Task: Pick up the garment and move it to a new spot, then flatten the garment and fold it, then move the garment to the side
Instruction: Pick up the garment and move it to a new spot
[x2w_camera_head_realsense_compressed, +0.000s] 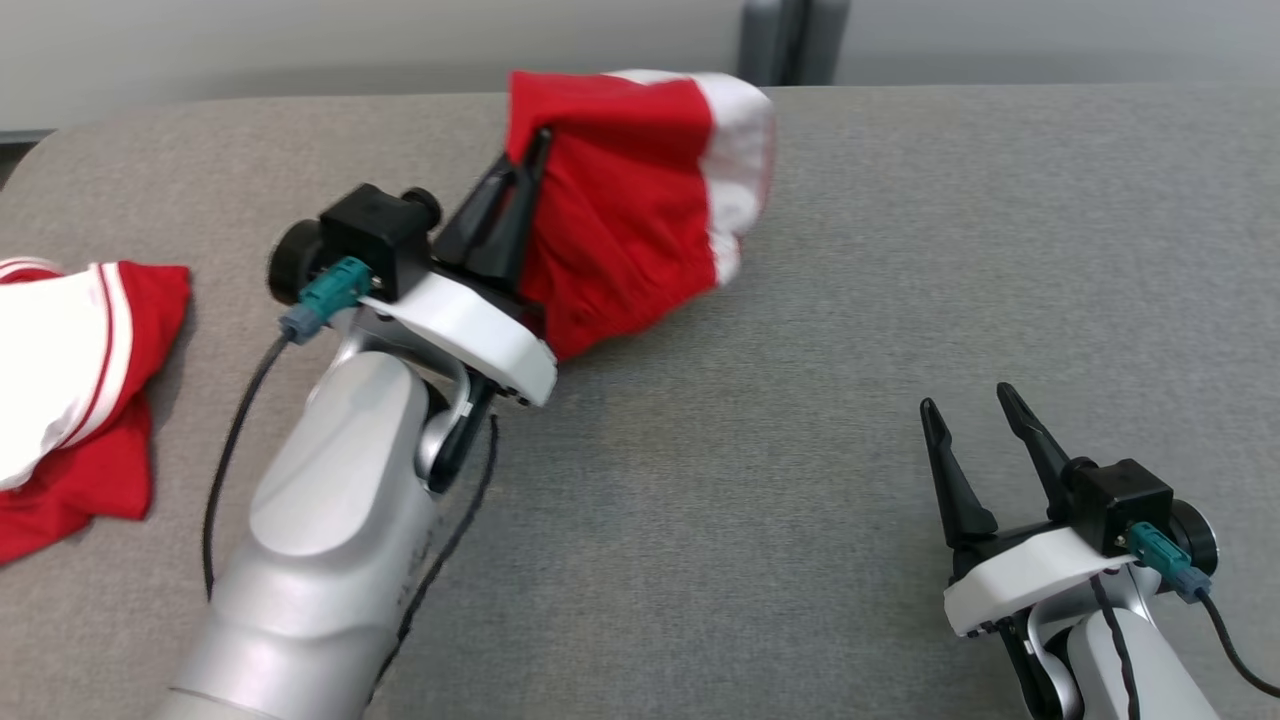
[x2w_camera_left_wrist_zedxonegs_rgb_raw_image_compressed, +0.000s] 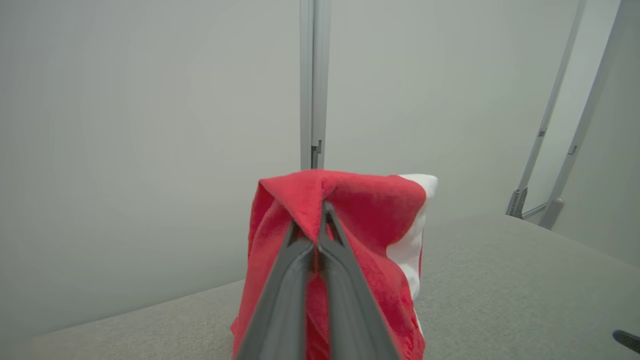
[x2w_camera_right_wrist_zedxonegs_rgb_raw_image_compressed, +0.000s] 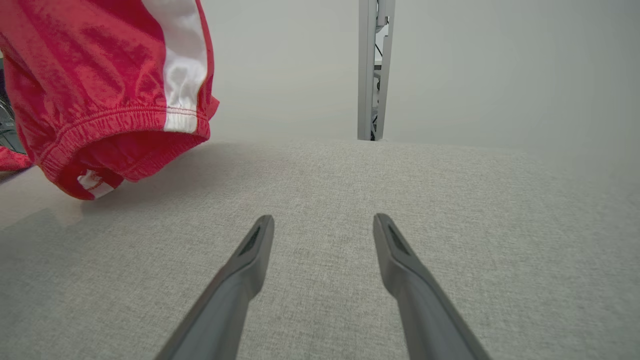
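The garment (x2w_camera_head_realsense_compressed: 625, 200) is a pair of red shorts with a white side stripe, hanging in the air above the far middle of the grey table. My left gripper (x2w_camera_head_realsense_compressed: 535, 150) is shut on a fold near its top. The left wrist view shows the two fingers pinched together on red cloth (x2w_camera_left_wrist_zedxonegs_rgb_raw_image_compressed: 350, 210), with the garment draping down both sides. In the right wrist view the garment (x2w_camera_right_wrist_zedxonegs_rgb_raw_image_compressed: 100, 90) hangs at upper left with its elastic waistband lowest. My right gripper (x2w_camera_head_realsense_compressed: 965, 400) rests open at lower right, nothing between its fingers (x2w_camera_right_wrist_zedxonegs_rgb_raw_image_compressed: 252, 245).
A second red and white garment (x2w_camera_head_realsense_compressed: 70, 380) lies bunched at the table's left edge (x2w_camera_head_realsense_compressed: 20, 170). The grey cloth-covered table (x2w_camera_head_realsense_compressed: 800, 400) stretches wide between the two arms. A grey post (x2w_camera_right_wrist_zedxonegs_rgb_raw_image_compressed: 372, 70) stands behind the far edge.
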